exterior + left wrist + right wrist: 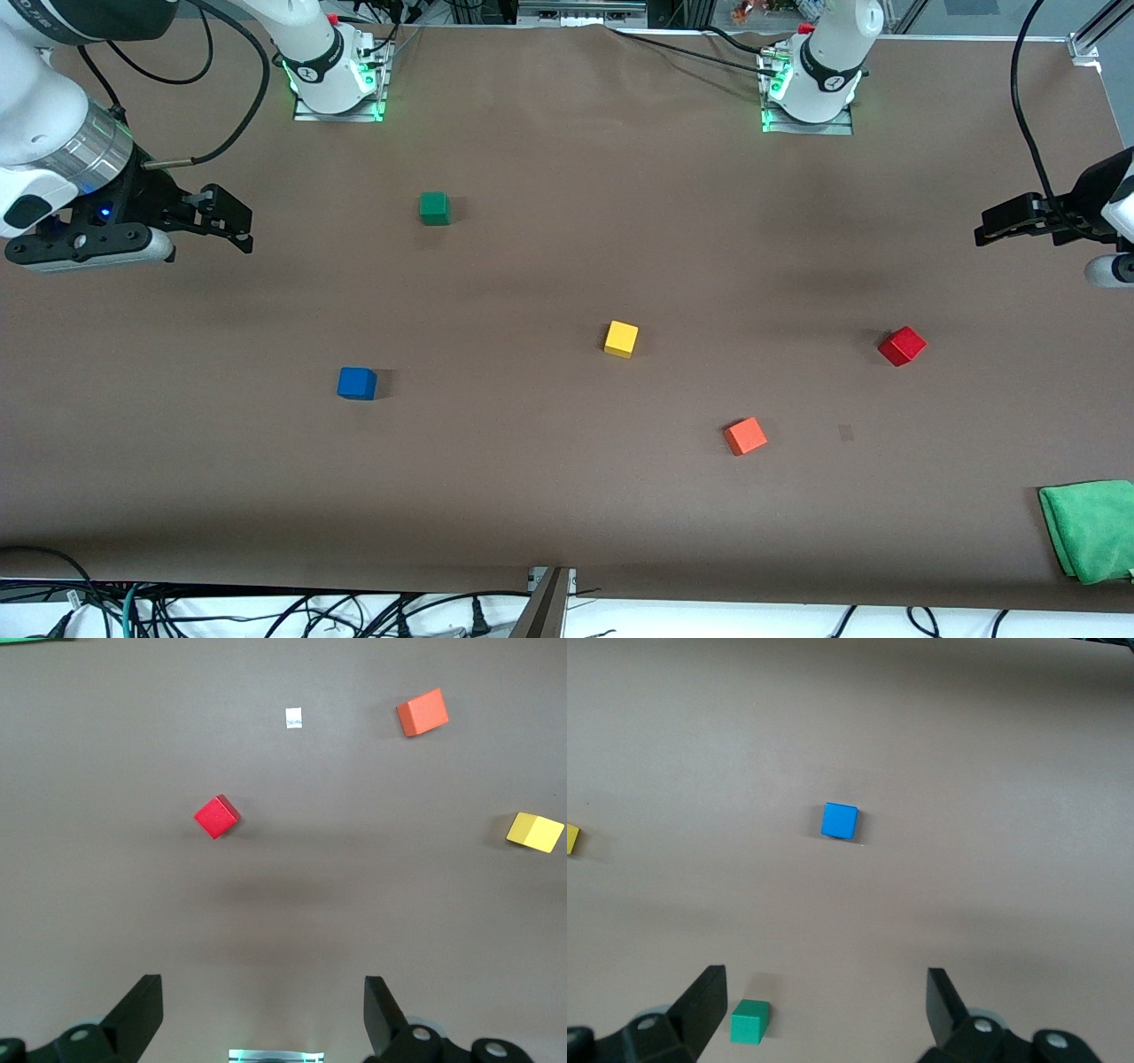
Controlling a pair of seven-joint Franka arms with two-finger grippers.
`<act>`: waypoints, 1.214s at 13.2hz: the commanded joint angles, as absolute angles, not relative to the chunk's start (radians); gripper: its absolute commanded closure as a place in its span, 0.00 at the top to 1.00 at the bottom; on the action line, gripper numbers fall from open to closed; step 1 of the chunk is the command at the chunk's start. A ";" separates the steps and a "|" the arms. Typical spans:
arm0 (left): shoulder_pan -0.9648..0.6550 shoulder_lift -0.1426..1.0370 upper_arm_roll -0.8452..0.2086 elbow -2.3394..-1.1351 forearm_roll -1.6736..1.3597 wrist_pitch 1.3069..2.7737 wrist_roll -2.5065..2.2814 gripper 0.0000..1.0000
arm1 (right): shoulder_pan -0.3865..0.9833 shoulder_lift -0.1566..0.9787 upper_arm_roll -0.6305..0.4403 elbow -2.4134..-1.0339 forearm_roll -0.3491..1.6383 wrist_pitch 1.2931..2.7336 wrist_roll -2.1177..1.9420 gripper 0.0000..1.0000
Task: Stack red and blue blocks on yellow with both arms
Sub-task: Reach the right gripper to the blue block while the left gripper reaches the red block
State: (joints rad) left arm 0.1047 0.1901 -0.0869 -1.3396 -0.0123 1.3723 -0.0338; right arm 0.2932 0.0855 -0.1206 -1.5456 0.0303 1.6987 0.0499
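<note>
The yellow cube [621,338] sits near the table's middle. The blue cube [357,383] lies toward the right arm's end, a little nearer the front camera. The deep red cube [902,346] lies toward the left arm's end. My right gripper [237,227] hovers open and empty at its end of the table; its wrist view shows the blue cube [840,820] ahead of the open gripper [824,979] and the yellow cube [570,839] at the edge. My left gripper [992,227] hovers open and empty at its end; its wrist view shows the red cube [216,817] and yellow cube [535,832] ahead of the gripper [263,988].
An orange-red cube [745,436] lies nearer the front camera than the yellow one and shows in the left wrist view [423,712]. A dark green cube [434,208] sits nearer the bases and shows in the right wrist view [749,1021]. A green cloth [1090,530] lies at the left arm's front corner.
</note>
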 commanded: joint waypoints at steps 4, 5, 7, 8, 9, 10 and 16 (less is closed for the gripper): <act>0.109 0.221 -0.087 -1.316 0.000 1.373 -0.040 1.00 | 0.284 0.092 -0.129 -1.534 0.021 1.683 0.060 0.99; 0.106 0.228 -0.087 -1.309 0.006 1.373 -0.043 1.00 | 0.281 0.098 -0.133 -1.532 0.025 1.684 0.055 0.99; 0.115 0.261 -0.083 -1.308 0.008 1.382 -0.028 1.00 | 0.281 0.098 -0.133 -1.531 0.018 1.684 0.046 0.99; 0.156 0.297 -0.074 -1.308 -0.001 1.391 -0.011 1.00 | 0.273 0.098 -0.135 -1.529 0.021 1.684 0.045 0.99; 0.176 0.329 -0.075 -1.310 0.006 1.420 0.053 1.00 | 0.264 0.100 -0.138 -1.528 0.026 1.689 0.051 0.99; 0.184 0.359 -0.074 -1.327 0.011 1.472 0.183 1.00 | 0.264 0.100 -0.138 -1.529 0.035 1.700 0.066 0.99; 0.212 0.417 -0.072 -1.659 0.012 1.895 0.656 1.00 | 0.285 0.325 -0.129 -1.532 0.043 1.752 -0.029 1.00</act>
State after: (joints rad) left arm 0.1990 0.4538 -0.0665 -1.5108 -0.0100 1.7593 0.5229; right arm 0.2770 0.2251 -0.1334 -1.5531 0.0555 1.7407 0.0125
